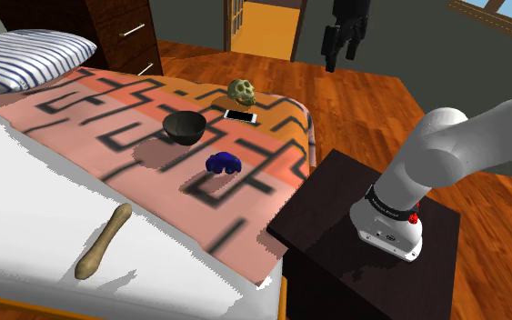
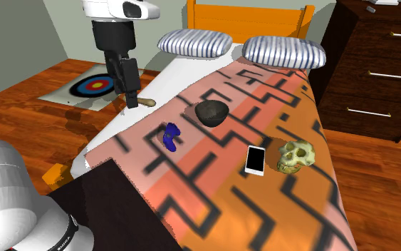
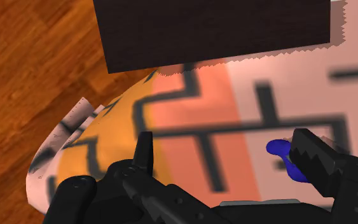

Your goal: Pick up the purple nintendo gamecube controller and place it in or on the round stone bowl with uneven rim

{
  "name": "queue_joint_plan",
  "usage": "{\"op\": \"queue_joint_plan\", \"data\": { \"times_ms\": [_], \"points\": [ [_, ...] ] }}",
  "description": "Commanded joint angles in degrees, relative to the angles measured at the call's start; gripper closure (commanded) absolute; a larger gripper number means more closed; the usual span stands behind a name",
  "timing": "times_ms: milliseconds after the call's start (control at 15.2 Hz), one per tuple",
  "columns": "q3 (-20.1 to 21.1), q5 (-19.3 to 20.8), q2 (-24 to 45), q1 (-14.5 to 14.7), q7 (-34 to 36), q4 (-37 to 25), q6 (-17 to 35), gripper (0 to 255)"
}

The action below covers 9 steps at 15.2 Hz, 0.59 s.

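Observation:
The purple controller (image 1: 224,163) lies on the patterned bedspread, close to the stand-side edge of the bed. The dark round bowl (image 1: 185,126) sits just beyond it, toward the pillows. From the second exterior view the controller (image 2: 171,135) and bowl (image 2: 211,112) are a short gap apart. My black gripper (image 1: 340,56) hangs high above the bed, well clear of both; it also shows in the second exterior view (image 2: 129,96). In the wrist view the gripper (image 3: 228,159) is open, and the controller (image 3: 285,156) shows far below, beside one finger (image 3: 314,159).
A white phone (image 1: 241,116) and a small skull (image 1: 240,90) lie beyond the bowl. A wooden stick-like object (image 1: 104,241) rests on the white sheet. Striped pillows (image 2: 280,51) lie at the head of the bed, a dark dresser (image 2: 377,64) beside it. The dark stand (image 1: 363,236) abuts the bed.

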<state>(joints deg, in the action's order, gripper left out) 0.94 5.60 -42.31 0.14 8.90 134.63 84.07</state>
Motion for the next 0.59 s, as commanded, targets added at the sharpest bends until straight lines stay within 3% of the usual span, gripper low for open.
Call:
{"op": "queue_joint_plan", "data": {
  "times_ms": [0,528],
  "points": [
    [0.0,0.0,0.0,0.0,0.0,0.0,0.0,0],
    [4.0,-3.9,6.9,1.5,7.1,7.7,15.7,0]
  ]
}}
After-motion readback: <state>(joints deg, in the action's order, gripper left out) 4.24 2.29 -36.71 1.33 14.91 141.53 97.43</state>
